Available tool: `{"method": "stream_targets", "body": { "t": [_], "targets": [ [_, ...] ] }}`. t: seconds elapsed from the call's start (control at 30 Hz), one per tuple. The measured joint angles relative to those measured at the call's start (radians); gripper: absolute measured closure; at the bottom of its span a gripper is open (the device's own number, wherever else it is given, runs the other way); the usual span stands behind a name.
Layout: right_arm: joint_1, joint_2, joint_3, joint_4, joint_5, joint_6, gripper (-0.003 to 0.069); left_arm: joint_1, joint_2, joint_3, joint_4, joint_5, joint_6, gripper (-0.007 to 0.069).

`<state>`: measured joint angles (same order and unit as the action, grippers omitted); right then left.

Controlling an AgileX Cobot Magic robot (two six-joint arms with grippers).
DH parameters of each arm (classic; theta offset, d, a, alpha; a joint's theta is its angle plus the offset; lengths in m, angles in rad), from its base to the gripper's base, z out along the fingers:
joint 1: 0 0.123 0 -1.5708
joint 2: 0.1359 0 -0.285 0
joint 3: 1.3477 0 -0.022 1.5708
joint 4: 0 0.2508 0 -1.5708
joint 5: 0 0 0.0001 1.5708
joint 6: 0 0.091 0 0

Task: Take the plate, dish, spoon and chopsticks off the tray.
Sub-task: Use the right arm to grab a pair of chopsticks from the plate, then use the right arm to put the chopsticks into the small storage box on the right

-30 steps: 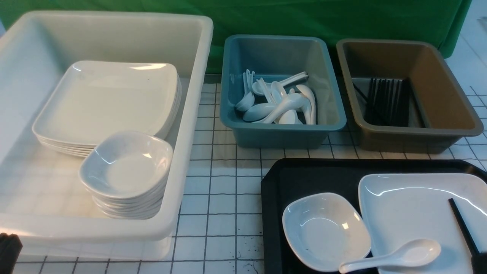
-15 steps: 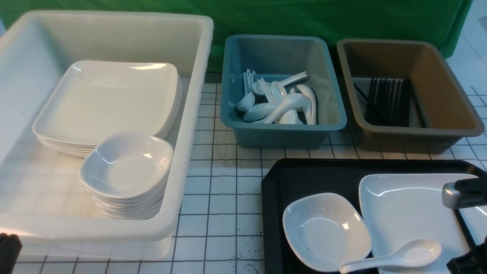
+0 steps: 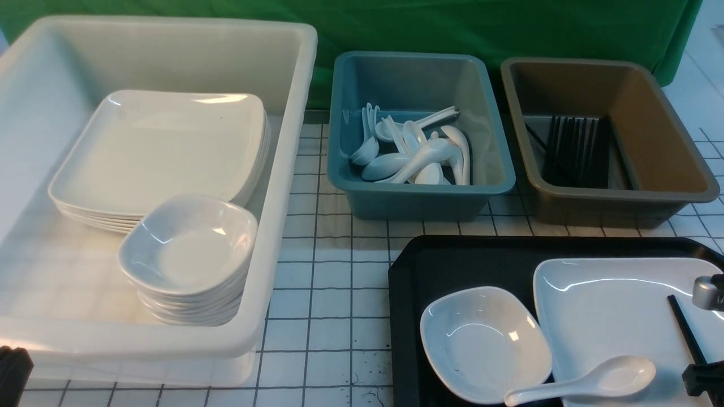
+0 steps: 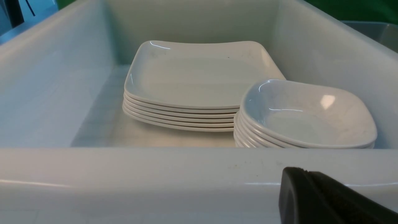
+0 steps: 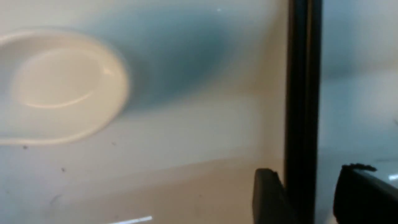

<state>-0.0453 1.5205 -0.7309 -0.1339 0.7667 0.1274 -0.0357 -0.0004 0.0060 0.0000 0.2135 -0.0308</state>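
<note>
The black tray (image 3: 452, 260) lies at the front right. On it are the large square plate (image 3: 611, 305) and, to its left, the small dish (image 3: 483, 342). The white spoon (image 3: 588, 381) rests across the plate's near corner, and the black chopsticks (image 3: 685, 330) lie on the plate's right side. My right gripper (image 3: 704, 379) is low over their near end. In the right wrist view it (image 5: 312, 172) is open, one finger on each side of the chopsticks (image 5: 303, 77), with the spoon (image 5: 59, 84) off to one side. My left gripper (image 4: 298, 172) is shut and empty before the white tub's near wall (image 4: 155, 174).
The white tub (image 3: 283, 169) at the left holds a stack of square plates (image 3: 158, 152) and a stack of dishes (image 3: 189, 254). Behind the tray, a blue bin (image 3: 421, 195) holds several spoons. A brown bin (image 3: 667, 141) holds black chopsticks.
A silver part of the right arm swung in over the plate's right edge, then drew back to the right. The right gripper's fingers now reach further in at the chopsticks' near end. Tableware unmoved.
</note>
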Motion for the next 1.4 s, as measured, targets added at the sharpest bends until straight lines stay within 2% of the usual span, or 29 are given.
{"method": "stream_targets", "body": {
  "t": [0.1, 0.17, 0.2, 0.23, 0.27, 0.3, 0.5, 0.7, 0.83, 0.9, 1.0, 1.03, 1.07, 1.17, 1.4],
  "targets": [
    [-0.001, 0.018, 0.000, 0.003, -0.015, 0.000, 0.0308, 0.000, 0.000, 0.000, 0.000, 0.000, 0.000, 0.0603],
    [-0.001, 0.032, 0.000, 0.007, -0.020, -0.001, 0.0336, 0.000, 0.000, 0.000, 0.000, 0.000, 0.000, 0.0603],
    [-0.001, 0.037, 0.000, 0.012, -0.021, -0.002, 0.0385, 0.000, 0.000, 0.000, 0.000, 0.000, 0.001, 0.0603],
    [-0.001, 0.037, 0.000, 0.012, -0.021, -0.004, 0.0393, 0.000, 0.000, 0.000, 0.000, 0.000, 0.001, 0.0603],
    [-0.001, 0.040, 0.000, 0.022, -0.022, -0.011, 0.0470, 0.000, 0.000, 0.000, 0.000, 0.000, 0.001, 0.0603],
    [-0.001, 0.040, -0.001, 0.026, -0.022, -0.013, 0.0491, 0.000, 0.000, 0.000, 0.000, 0.000, 0.001, 0.0603],
    [-0.001, 0.002, -0.026, 0.088, 0.017, -0.071, 0.0485, 0.000, 0.000, 0.000, 0.000, 0.000, 0.001, 0.0603],
    [-0.001, -0.171, -0.131, 0.112, 0.038, -0.114, 0.0485, 0.000, 0.000, 0.000, 0.000, 0.000, 0.001, 0.0603],
    [-0.001, -0.264, -0.296, 0.162, -0.100, -0.115, 0.0485, 0.000, 0.000, 0.000, 0.000, 0.000, 0.001, 0.0603],
    [-0.001, -0.266, -0.343, 0.191, -0.163, -0.115, 0.0485, 0.000, 0.000, 0.000, 0.000, 0.000, 0.001, 0.0603],
    [-0.001, -0.221, -0.415, 0.239, -0.359, -0.116, 0.0485, 0.000, 0.000, 0.000, 0.000, 0.000, -0.001, 0.0603],
    [-0.001, -0.217, -0.417, 0.239, -0.370, -0.116, 0.0485, 0.000, 0.000, 0.000, 0.000, 0.000, -0.001, 0.0603],
    [-0.001, -0.171, -0.422, 0.252, -0.456, -0.116, 0.0485, 0.000, 0.000, 0.000, 0.000, 0.000, 0.000, 0.0603],
    [-0.001, -0.061, -0.424, 0.258, -0.579, -0.103, 0.0485, 0.000, 0.000, 0.000, 0.000, 0.000, 0.000, 0.0603],
    [0.027, 0.191, -0.424, 0.262, -0.787, -0.080, 0.0474, 0.000, 0.000, 0.000, 0.000, 0.000, 0.000, 0.0603]
  ]
}}
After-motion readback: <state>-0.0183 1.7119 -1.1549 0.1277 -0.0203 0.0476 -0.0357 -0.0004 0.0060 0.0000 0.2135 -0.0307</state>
